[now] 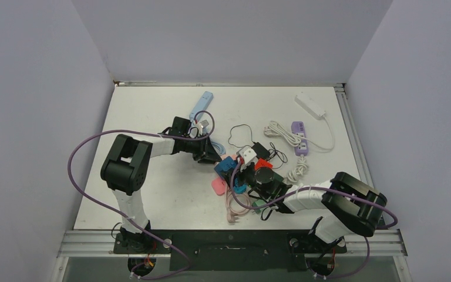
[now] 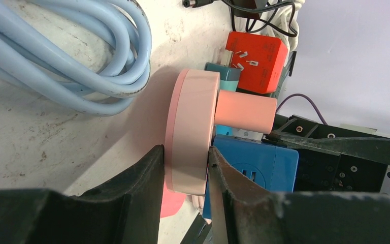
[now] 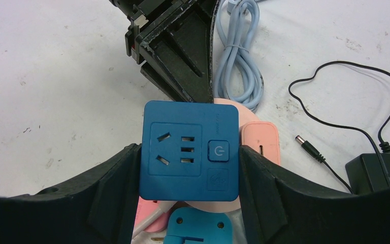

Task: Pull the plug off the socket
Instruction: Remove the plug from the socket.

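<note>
My right gripper [image 3: 189, 152] is shut on the blue cube socket [image 3: 190, 150], with its fingers pressed on the cube's left and right sides. The socket's outlet face and power button face the right wrist camera. A pale pink round plug [image 2: 190, 132] sits against the side of the blue socket [image 2: 264, 162], its stubby pink neck pointing away. My left gripper [image 2: 185, 152] is shut on this plug's disc, one finger on each flat face. In the top view both grippers meet mid-table, the left gripper [image 1: 213, 156] beside the right gripper [image 1: 242, 176], with the socket [image 1: 226, 166] between them.
A coiled light-blue cable [image 2: 81, 61] lies just behind the left gripper. An orange-red adapter [image 2: 256, 61], a teal plug [image 3: 198, 226] and a black power brick [image 3: 381, 170] with its barrel-jack lead crowd the socket. A purple strip [image 1: 300, 137] and a white strip [image 1: 310, 104] lie at the back right.
</note>
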Robot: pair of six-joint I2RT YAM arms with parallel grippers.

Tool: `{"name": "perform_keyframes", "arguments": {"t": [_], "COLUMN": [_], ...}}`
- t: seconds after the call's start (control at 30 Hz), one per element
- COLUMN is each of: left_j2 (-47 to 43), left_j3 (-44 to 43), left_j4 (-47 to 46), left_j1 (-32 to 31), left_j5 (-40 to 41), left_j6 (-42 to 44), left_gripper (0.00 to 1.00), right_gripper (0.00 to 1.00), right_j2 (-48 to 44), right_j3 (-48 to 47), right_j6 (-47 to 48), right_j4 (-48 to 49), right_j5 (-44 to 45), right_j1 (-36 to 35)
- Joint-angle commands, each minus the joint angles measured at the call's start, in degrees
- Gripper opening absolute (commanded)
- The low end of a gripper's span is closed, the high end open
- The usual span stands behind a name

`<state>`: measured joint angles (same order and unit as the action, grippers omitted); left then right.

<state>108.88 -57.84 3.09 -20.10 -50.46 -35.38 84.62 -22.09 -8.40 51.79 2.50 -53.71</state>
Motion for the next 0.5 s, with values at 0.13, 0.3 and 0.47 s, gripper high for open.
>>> {"name": "perform_keyframes", "arguments": {"t": [0.13,0.3,0.47], "left_j2": [-4.9,-5.5,-5.7], "left_j3": [-0.5,-0.2,-0.1], "left_j4": [0.3,-0.3,-0.4], "left_j1": [-0.7,-0.7,-0.7], "left_j5": [-0.1,0.4,0.7], "left_j6": [2.6,2.8,2.8], "left_gripper": [0.08,0.07,0.07], "right_gripper": [0.05,0.05,0.05], "right_j2": [-2.0,-0.6,1.1], "right_j3": [-0.5,0.3,0.6], "right_j6": [-2.2,-8.3,-14.1], "right_j4": [7.4,10.4,12.7], "right_j5": [1.5,-4.6,-10.0], "right_j1": [-0.1,4.2,8.8]}}
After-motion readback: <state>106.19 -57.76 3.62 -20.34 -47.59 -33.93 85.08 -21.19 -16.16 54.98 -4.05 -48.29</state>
